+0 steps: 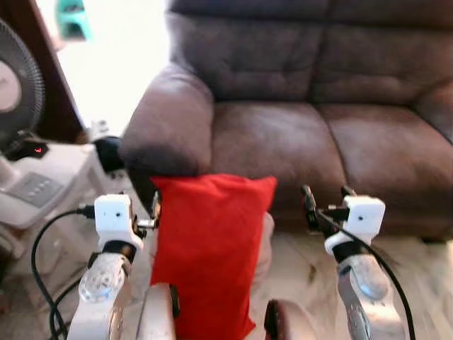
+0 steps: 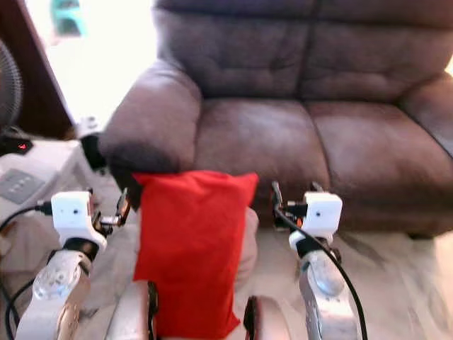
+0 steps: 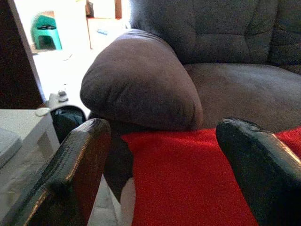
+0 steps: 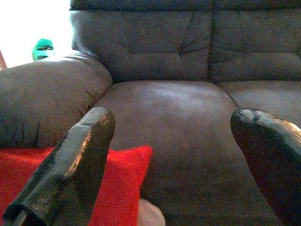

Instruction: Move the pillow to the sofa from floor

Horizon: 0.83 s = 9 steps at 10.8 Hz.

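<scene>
A red pillow (image 1: 209,248) stands upright on the floor, its top edge leaning against the front of the brown sofa (image 1: 318,134), just below the left armrest (image 1: 166,120). My left gripper (image 1: 153,212) hovers at the pillow's left edge, open and holding nothing; its wrist view looks over the pillow's top (image 3: 188,174) at the armrest. On the other side, my right gripper (image 1: 327,198) is open and a short way from the pillow, facing the sofa seat (image 4: 164,108). The pillow's corner (image 4: 117,179) shows at the lower left of its wrist view.
A fan (image 1: 14,92) and a low white unit (image 1: 42,184) stand at the left, and a black cable (image 1: 39,248) hangs from my left arm. Something pale (image 1: 265,241) sits behind the pillow. A green stool (image 1: 71,18) stands far back. Marble floor (image 1: 417,262) lies at the right.
</scene>
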Tool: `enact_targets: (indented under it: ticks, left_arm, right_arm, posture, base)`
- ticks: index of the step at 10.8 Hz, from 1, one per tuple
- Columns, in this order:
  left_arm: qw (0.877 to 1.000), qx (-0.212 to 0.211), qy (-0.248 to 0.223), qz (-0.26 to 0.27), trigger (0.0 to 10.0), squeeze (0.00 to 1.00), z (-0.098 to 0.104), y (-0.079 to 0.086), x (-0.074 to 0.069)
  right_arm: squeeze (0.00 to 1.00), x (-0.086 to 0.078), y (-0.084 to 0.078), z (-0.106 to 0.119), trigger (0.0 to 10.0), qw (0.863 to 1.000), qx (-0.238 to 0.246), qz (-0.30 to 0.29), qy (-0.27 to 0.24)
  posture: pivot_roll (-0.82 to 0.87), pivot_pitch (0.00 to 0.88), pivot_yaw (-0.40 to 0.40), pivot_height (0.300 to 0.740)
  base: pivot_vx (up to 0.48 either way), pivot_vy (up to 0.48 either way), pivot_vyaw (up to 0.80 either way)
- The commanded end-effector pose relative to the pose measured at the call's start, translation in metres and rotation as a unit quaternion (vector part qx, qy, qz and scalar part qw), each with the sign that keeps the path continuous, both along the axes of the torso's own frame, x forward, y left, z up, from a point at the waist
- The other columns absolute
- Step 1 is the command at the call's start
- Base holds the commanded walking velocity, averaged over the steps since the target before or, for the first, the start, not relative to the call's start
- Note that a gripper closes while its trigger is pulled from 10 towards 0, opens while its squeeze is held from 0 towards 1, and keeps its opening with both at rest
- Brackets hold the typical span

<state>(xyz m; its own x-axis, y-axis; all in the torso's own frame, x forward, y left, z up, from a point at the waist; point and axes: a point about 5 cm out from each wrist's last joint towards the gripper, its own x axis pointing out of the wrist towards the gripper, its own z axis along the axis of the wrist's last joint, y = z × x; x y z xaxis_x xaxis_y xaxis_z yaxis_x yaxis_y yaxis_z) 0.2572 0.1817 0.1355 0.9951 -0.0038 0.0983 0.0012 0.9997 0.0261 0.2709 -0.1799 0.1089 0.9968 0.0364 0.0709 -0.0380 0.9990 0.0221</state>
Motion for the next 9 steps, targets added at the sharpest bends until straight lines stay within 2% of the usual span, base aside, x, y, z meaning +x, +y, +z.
enact_targets:
  ticks: [1,5,6,8,9]
  left_arm:
    - [1.0,-0.001,0.001,-0.001,10.0,0.0,0.0005,-0.0014,0.0004]
    - [1.0,-0.003,0.0,-0.005,10.0,0.0,0.0009,-0.0033,0.0018]
    - [1.0,-0.002,0.004,-0.005,10.0,0.0,0.0008,-0.004,0.0024]
    - [1.0,-0.003,0.005,-0.005,10.0,0.0,0.0007,-0.0039,0.0025]
    - [1.0,-0.003,0.005,-0.004,10.0,0.0,0.0006,-0.0038,0.0026]
  right_arm:
    - [0.0,0.0004,-0.0005,-0.0021,10.0,1.0,0.004,-0.001,0.004]
    - [0.0,0.0004,0.0016,-0.0016,10.0,1.0,0.006,0.004,0.003]
    - [0.0,0.0008,0.0028,-0.002,10.0,1.0,-0.008,0.012,0.006]
    - [0.0,-0.0003,0.0072,-0.0034,10.0,0.999,-0.014,0.029,0.008]
    - [0.0,-0.0002,0.0068,-0.0045,10.0,1.0,-0.005,0.026,0.012]
  posture:
    - [0.06,0.07,-0.045,0.537]
    - [0.06,0.071,-0.043,0.537]
    - [0.06,0.073,-0.043,0.537]
    - [0.06,0.074,-0.043,0.537]
    - [0.06,0.074,-0.043,0.537]
  base:
    - [0.0,0.0,0.0]
    - [0.0,0.0,0.0]
    - [0.0,0.0,0.0]
    - [0.0,0.0,0.63]
    - [0.0,0.0,0.0]
